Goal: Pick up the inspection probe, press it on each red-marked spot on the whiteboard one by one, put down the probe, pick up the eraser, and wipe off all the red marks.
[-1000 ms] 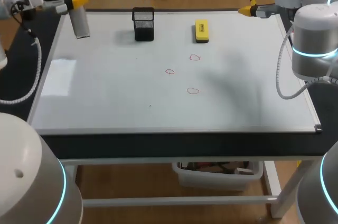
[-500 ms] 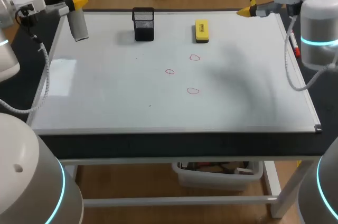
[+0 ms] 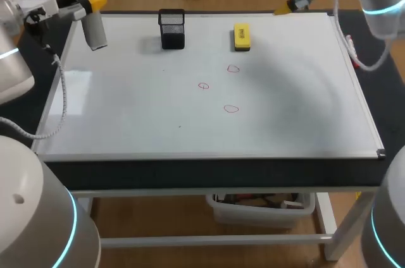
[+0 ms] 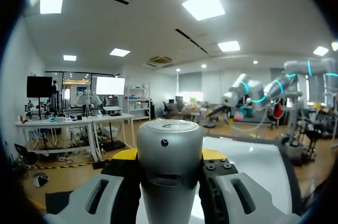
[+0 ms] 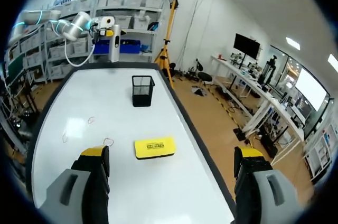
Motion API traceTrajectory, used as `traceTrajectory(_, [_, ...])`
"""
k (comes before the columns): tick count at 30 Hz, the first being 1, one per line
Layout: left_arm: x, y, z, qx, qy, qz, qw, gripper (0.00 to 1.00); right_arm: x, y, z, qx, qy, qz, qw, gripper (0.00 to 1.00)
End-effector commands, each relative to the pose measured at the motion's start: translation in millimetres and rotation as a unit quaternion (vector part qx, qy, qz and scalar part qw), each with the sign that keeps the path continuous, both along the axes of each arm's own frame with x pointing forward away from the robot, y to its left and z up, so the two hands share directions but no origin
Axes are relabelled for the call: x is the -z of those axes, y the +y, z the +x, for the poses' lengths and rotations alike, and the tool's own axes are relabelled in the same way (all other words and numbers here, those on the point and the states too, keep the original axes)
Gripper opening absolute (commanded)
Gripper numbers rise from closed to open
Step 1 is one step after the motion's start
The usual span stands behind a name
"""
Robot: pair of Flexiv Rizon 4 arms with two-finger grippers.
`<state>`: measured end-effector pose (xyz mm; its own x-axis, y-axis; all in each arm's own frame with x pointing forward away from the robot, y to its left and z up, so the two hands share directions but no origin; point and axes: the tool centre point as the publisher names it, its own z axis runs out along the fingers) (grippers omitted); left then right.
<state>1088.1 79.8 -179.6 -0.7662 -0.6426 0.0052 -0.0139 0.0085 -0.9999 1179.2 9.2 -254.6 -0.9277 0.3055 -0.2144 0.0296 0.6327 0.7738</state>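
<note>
White whiteboard [image 3: 126, 122]: your right gripper [image 3: 285, 9] has swung from the right edge to the far rim, fingers spread wide, with the yellow block eraser [image 3: 242, 36] just ahead, untouched. Your left gripper [image 3: 88, 6] stays clamped on the grey cylindrical probe [image 3: 93, 28] at the far-left corner. The red marks [image 3: 231, 109] lie mid-board; probing likely pending.

Whiteboard [image 3: 126, 122] on table [image 3: 190, 173]; mesh holder [image 3: 171, 28]; yellow eraser [image 3: 242, 36]; three red marks [image 3: 231, 109].

The whiteboard [image 3: 158, 122] is smooth and glossy; the probe [image 4: 169, 166] looks like satin grey metal; the far cup [image 3: 171, 28] is black wire mesh.
</note>
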Motion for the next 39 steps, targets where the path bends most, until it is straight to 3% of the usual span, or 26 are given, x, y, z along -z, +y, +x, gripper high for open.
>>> traceTrajectory(1, [-0.5,-1,-0.8,-0.002,-0.002,-0.001,1.0,0.0,12,18,13.2,-0.284,0.122,-0.306,0.9,1.0])
traceTrajectory(5, [-0.5,-1,-0.8,-0.002,-0.002,-0.001,1.0,0.0,25,30,13.8,-0.332,0.114,-0.373,0.859,1.0])
traceTrajectory(10, [-0.5,-1,-0.8,-0.002,-0.002,-0.001,1.0,0.0,37,39,13.8,-0.376,0.083,-0.472,0.793,1.0])
traceTrajectory(12, [-0.5,-1,-0.8,-0.002,-0.002,-0.001,1.0,0.0,41,41,14.6,-0.388,0.069,-0.49,0.778,1.0])
traceTrajectory(17, [-0.5,-1,-0.8,-0.002,-0.002,-0.001,1.0,0.0,51,42,14.9,-0.427,0.028,-0.551,0.717,1.0])
traceTrajectory(18, [-0.5,-1,-0.8,-0.002,-0.002,-0.001,1.0,0.0,51,41,14.8,-0.425,0.03,-0.547,0.721,1.0])
traceTrajectory(35, [-0.5,-1,-0.8,-0.002,-0.002,-0.001,1.0,0.0,51,41,14.8,-0.425,0.03,-0.547,0.721,1.0])
traceTrajectory(36, [-0.5,-1,-0.8,-0.002,-0.002,-0.001,1.0,0.0,54,40,17.7,-0.433,0.008,-0.53,0.729,1.0])
traceTrajectory(37, [-0.5,-1,-0.8,-0.002,-0.002,-0.001,1.0,0.0,57,39,20.3,-0.441,0.012,-0.531,0.723,1.0])
traceTrajectory(38, [-0.5,-1,-0.8,-0.002,-0.002,-0.001,1.0,0.0,60,40,22.5,-0.457,0.007,-0.537,0.709,1.0])
traceTrajectory(39, [-0.5,-1,-0.8,-0.002,-0.002,-0.001,1.0,0.0,63,40,24.0,-0.463,-0.001,-0.531,0.71,1.0])
